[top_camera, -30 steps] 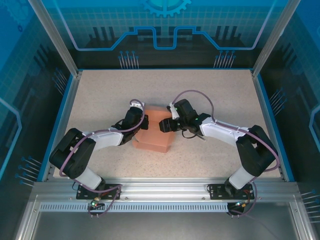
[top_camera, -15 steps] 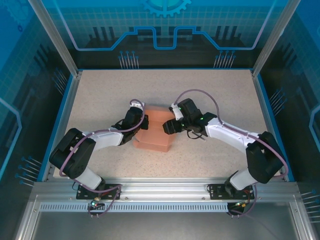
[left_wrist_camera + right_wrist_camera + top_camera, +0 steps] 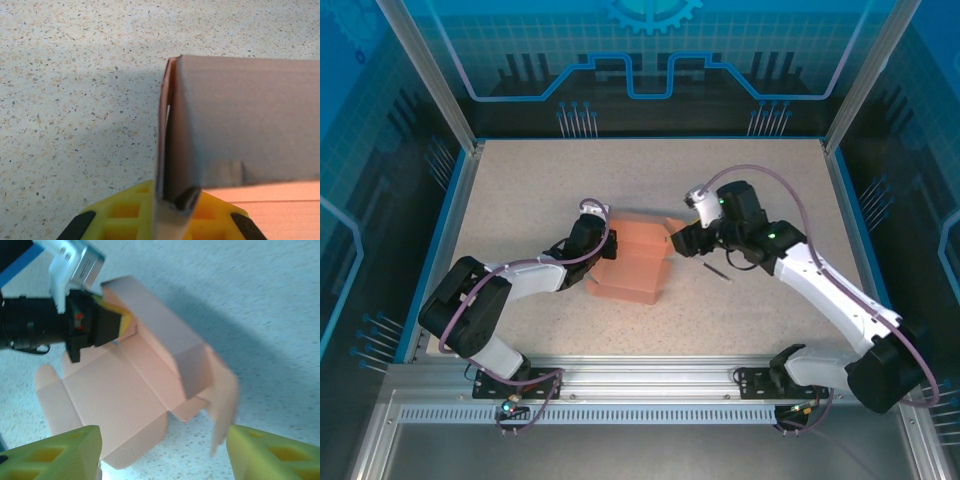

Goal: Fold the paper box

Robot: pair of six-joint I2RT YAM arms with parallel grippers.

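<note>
So the box [image 3: 632,262] is sitting roughly mid-bench, between the two arms, and it's only half folded. The salmon-pink base panel lies flat on the speckled bench [image 3: 520,180], one long wall stands up along the far-left side, and a small flap sticks out at the right end. From the right wrist cam the box [image 3: 135,400] shows the flat panel with rounded tabs on one edge and the raised wall behind it. The right-hand flap is blurry there, so I can't say much about its angle. The left tool [image 3: 603,250] is pinched tight on the end of that raised wall. In the left wrist cam you see the tool [image 3: 167,207] with its yellow fingers [image 3: 125,210] squeezing the thin cardboard edge of the box [image 3: 240,125], wall upright. The right wrist cam catches the same tool [image 3: 107,320] biting the wall corner. The right tool [image 3: 682,242] is just beside the box's right end with its fingers spread wide and nothing between them. In its own cam the tool [image 3: 165,440] sits above the box. A thin dark stick [image 3: 717,271] lies on the bench near the right tool, apart from the box.
</note>
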